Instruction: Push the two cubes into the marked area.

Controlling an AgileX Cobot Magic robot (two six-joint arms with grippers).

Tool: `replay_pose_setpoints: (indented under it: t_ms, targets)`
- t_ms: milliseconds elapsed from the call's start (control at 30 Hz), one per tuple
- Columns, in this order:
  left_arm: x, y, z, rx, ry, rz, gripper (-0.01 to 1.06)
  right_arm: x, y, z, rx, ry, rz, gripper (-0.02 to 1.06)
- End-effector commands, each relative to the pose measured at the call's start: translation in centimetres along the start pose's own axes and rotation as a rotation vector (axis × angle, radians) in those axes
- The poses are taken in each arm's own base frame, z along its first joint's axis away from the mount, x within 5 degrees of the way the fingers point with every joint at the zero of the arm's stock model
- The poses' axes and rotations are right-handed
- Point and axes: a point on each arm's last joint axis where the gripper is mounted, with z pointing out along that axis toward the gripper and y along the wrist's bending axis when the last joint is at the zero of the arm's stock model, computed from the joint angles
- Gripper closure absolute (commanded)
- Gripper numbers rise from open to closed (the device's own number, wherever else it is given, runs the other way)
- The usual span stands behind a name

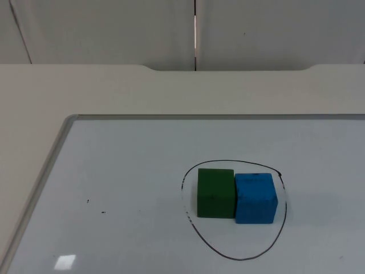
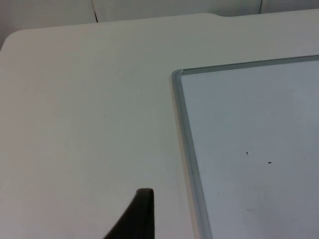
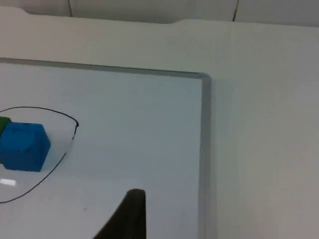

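Note:
A green cube (image 1: 216,193) and a blue cube (image 1: 256,198) stand side by side, touching, inside a hand-drawn black loop (image 1: 239,258) on the whiteboard (image 1: 114,171). The green one is on the left, close to the loop's left line. In the right wrist view I see the blue cube (image 3: 22,147), a sliver of the green cube (image 3: 4,124) behind it and the black loop (image 3: 50,113). My right gripper (image 3: 130,216) hangs over the whiteboard (image 3: 139,124), well clear of the cubes. My left gripper (image 2: 139,216) is over the bare table (image 2: 75,124), just outside the whiteboard's corner (image 2: 177,74).
The whiteboard's metal frame (image 1: 48,171) runs along its left and far sides, with the cream table top (image 1: 171,91) beyond it up to the grey partition wall (image 1: 114,28). A few small dark specks (image 1: 102,212) mark the board left of the loop.

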Motion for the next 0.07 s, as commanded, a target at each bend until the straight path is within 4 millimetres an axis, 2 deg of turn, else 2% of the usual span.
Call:
replay_pose_setpoints:
  t_ms: [0, 33]
  targets:
    - [0.04, -0.01, 0.0, 0.006, -0.007, -0.001, 0.0, 0.1, 0.05, 0.12, 0.022, -0.001, 0.015, -0.01]
    - [0.04, -0.01, 0.0, 0.006, -0.007, -0.001, 0.0, 0.1, 0.06, 0.12, 0.033, -0.001, 0.023, -0.01]
